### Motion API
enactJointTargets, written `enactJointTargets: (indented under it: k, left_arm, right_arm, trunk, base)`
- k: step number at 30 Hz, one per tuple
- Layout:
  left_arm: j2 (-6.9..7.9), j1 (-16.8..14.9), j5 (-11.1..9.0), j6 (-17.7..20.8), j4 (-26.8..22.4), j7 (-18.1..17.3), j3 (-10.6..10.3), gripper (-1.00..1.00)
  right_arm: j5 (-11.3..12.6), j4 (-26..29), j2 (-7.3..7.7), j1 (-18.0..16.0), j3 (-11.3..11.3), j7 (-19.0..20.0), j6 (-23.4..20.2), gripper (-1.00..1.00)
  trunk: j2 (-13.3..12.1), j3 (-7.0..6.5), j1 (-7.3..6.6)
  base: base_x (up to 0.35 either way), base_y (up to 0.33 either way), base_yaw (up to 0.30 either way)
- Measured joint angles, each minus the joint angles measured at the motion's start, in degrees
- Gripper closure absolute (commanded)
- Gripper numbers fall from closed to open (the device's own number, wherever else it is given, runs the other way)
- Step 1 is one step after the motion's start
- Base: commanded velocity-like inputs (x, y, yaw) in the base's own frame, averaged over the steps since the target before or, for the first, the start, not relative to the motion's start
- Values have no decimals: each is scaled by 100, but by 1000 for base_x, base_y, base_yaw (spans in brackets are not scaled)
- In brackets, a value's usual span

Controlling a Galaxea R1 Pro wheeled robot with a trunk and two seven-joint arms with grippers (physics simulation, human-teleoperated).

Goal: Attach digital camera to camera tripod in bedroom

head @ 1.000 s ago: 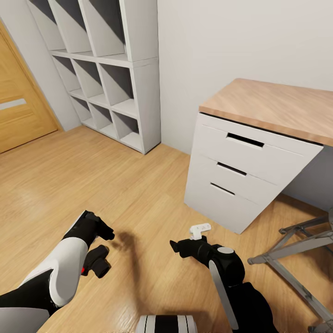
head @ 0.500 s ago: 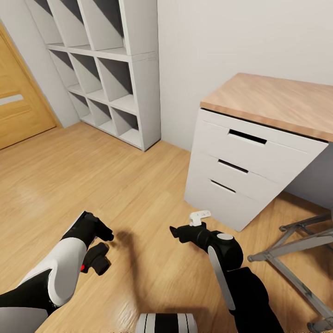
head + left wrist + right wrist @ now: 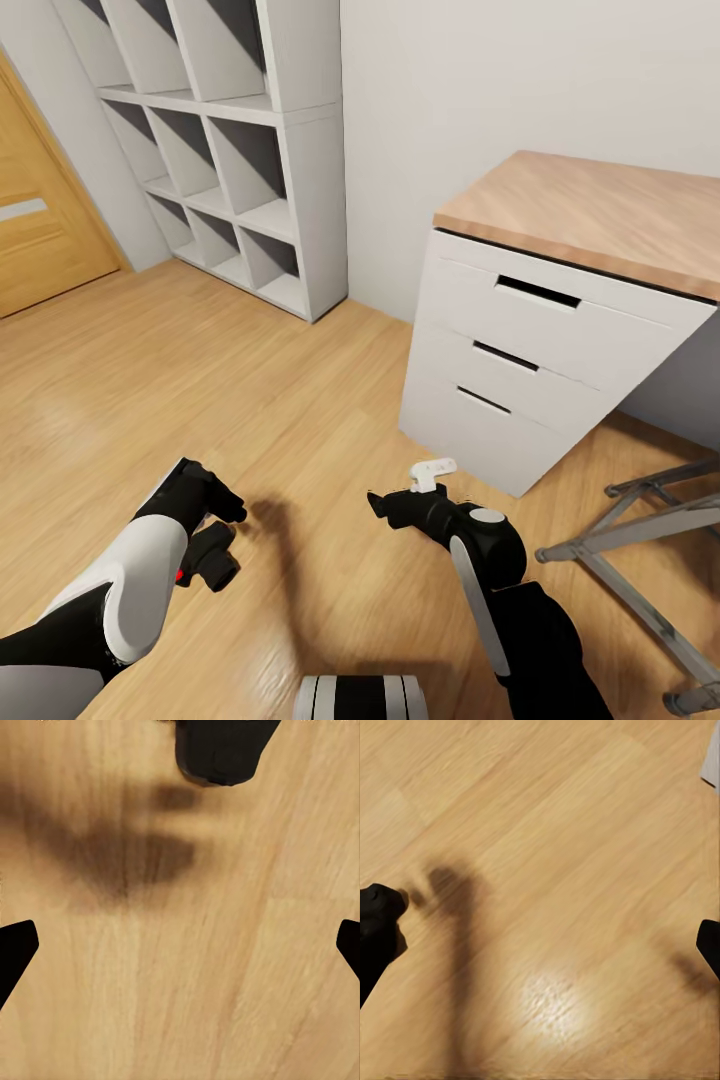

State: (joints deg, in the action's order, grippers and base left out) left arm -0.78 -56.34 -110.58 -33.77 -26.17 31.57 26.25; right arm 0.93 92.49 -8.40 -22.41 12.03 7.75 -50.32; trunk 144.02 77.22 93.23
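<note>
Both grippers hung over the floor point(image 3: 250, 400), left point(image 3: 180, 945) and right point(image 3: 540, 937) fingers spread, holding nothing. The tripod point(image 3: 640, 540) stood beside the desk point(image 3: 560, 330), well right of them.

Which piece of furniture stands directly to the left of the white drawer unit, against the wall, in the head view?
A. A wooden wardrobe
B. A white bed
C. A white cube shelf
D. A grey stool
C: the white cube shelf with open compartments stands against the wall, left of the drawer unit, with a strip of bare wall between them.
</note>
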Motion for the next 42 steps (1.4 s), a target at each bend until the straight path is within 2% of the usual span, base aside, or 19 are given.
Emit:
enactJointTargets:
  k: [6,17,32,33,35,42]
  left_arm:
    - [4,15,-4,-3,1,2,9,-100]
    - [11,32,-7,-4,0,3,29,-100]
    - [11,33,-6,-4,0,3,30,-100]
    - [11,34,-7,-4,0,4,33,-100]
    - [12,35,-11,-4,1,6,39,-100]
    - [8,33,-12,-6,3,9,41,-100]
  right_arm:
    - [23,0,5,212,-27,14,58,-100]
    - [26,-4,14,376,-57,21,87,-100]
    - [27,-5,14,392,-59,21,90,-100]
    - [25,-6,21,378,-109,22,89,-100]
    - [25,-7,14,202,-353,17,64,-100]
    - [32,-8,-2,-246,-670,-50,10,-100]
  trunk:
    - [0,5,0]
    - [0,8,0]
    - [0,9,0]
    - [0,9,0]
    - [0,9,0]
    - [0,9,0]
  base:
    - [0,0,0]
    - [0,0,0]
    - [0,0,0]
    - [0,0,0]
    - [0,0,0]
    - [0,0,0]
